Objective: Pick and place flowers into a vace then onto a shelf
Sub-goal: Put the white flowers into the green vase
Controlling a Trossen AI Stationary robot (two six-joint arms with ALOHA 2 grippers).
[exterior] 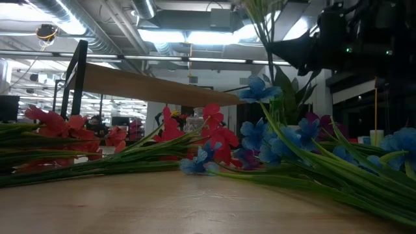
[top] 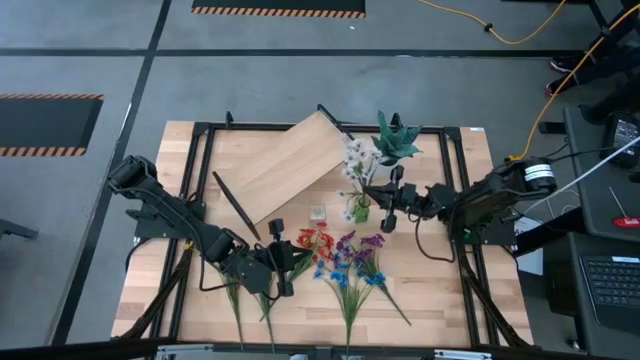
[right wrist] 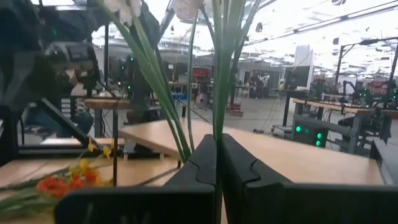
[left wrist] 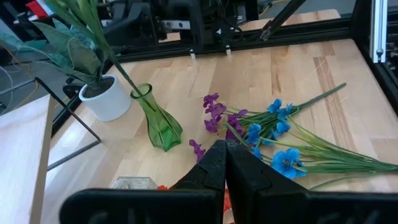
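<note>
Wood-plank table (top: 440,270) with a black frame, seen from above. A rectangular light-wood shelf on thin black legs (top: 285,165) lies skewed across the far-centre of the tabletop, one corner toward the spiky green potted plant in a white pot (top: 395,140).

Right gripper (top: 388,216) sits just right of the ribbed green glass vase (top: 360,210), near table centre. Its fingers (right wrist: 239,171) are pressed together on the thin green stems of the white-bloomed spray (top: 360,158); the stems rise straight up out of the closed jaws in the right wrist view, and the white heads spread above the vase in the high view (whether the stem ends are inside the vase mouth I cannot tell).

Left gripper (top: 277,262) is held well above the near-left part of the table, beside the red and orange spray (top: 315,240). From its wrist camera the two dark fingers (left wrist: 214,165) meet with no gap; red petals show just under them, but whether a stem is caught there is hidden.

Loose flowers lie flat on the near half of the table: the blue-bloomed spray (top: 340,272) and the purple-bloomed spray (top: 365,243) side by side, stems trailing toward the near edge. The low view shows red blooms to the left, blue to the right, all lying on the boards.

A small pale square object (top: 317,212) rests between the shelf and the vase.
</note>
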